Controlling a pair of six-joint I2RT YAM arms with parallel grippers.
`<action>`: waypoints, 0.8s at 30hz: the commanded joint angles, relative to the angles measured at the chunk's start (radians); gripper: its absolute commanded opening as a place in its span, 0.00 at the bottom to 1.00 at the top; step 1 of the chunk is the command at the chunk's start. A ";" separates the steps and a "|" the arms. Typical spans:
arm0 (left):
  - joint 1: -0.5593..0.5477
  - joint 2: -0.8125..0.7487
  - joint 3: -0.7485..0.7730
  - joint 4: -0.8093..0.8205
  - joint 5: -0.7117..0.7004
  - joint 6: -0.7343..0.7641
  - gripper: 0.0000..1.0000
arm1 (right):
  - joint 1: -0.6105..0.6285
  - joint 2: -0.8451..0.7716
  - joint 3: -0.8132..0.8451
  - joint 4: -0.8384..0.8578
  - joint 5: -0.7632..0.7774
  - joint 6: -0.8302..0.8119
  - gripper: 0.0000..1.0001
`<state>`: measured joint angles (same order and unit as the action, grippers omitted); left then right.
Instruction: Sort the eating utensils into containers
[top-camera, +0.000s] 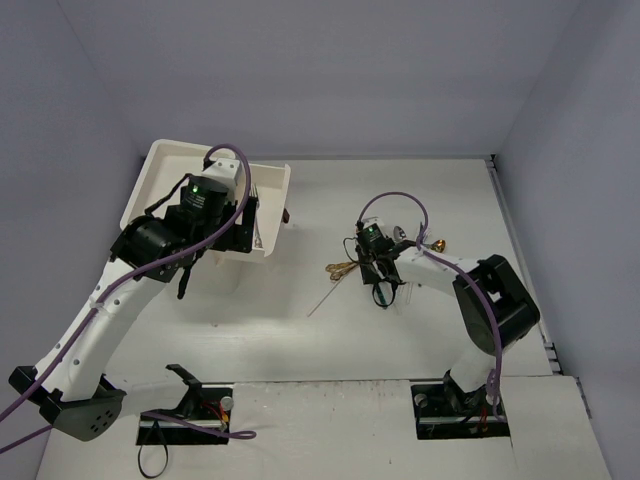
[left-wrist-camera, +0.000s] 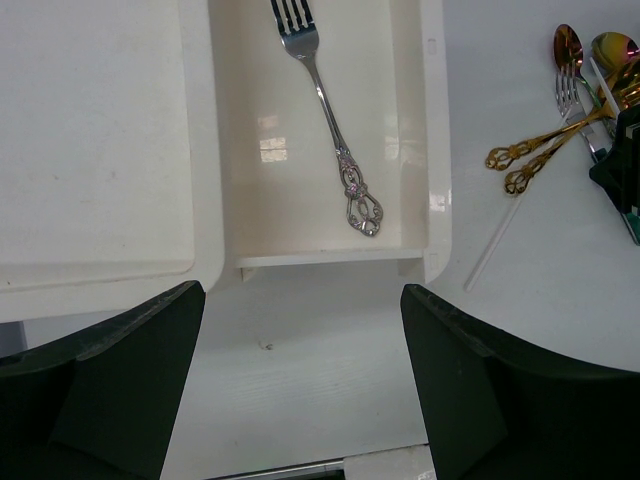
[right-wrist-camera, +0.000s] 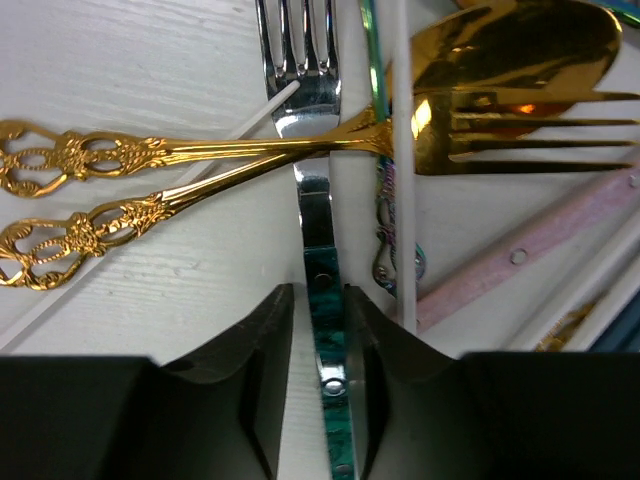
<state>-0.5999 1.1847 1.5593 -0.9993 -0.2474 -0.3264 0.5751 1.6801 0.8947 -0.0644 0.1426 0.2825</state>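
Observation:
The eating utensils lie in a heap (top-camera: 350, 268) on the table at centre right. In the right wrist view, a silver fork with a teal handle (right-wrist-camera: 328, 330) lies under two gold utensils (right-wrist-camera: 200, 150), beside a clear-white chopstick (right-wrist-camera: 403, 150) and a pink-handled utensil (right-wrist-camera: 540, 245). My right gripper (right-wrist-camera: 320, 340) straddles the teal handle with its jaws narrow; a thin gap shows on the left side. One silver fork (left-wrist-camera: 330, 115) lies in a container, a pulled-out white drawer (left-wrist-camera: 432, 150). My left gripper (left-wrist-camera: 300, 380) hovers wide open just before that drawer's front, holding nothing.
The white cabinet (top-camera: 165, 180) with its rimmed top (left-wrist-camera: 90, 130) stands at the back left. A brown knob (top-camera: 288, 215) sticks out at the drawer's right. A loose white chopstick (top-camera: 325, 300) lies on the table left of the heap. Grey walls close the back and sides.

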 joint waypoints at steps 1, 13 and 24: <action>0.006 -0.007 0.004 0.027 0.008 -0.007 0.77 | 0.001 0.035 0.006 -0.001 -0.093 -0.012 0.22; 0.006 0.007 0.014 0.027 0.022 -0.016 0.77 | 0.012 0.003 0.035 -0.038 -0.048 0.047 0.00; 0.006 0.022 0.040 0.027 0.031 -0.029 0.77 | 0.014 -0.124 0.106 -0.211 -0.130 0.107 0.00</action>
<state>-0.5999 1.2024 1.5578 -0.9997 -0.2245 -0.3329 0.5835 1.6547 0.9545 -0.1921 0.0480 0.3496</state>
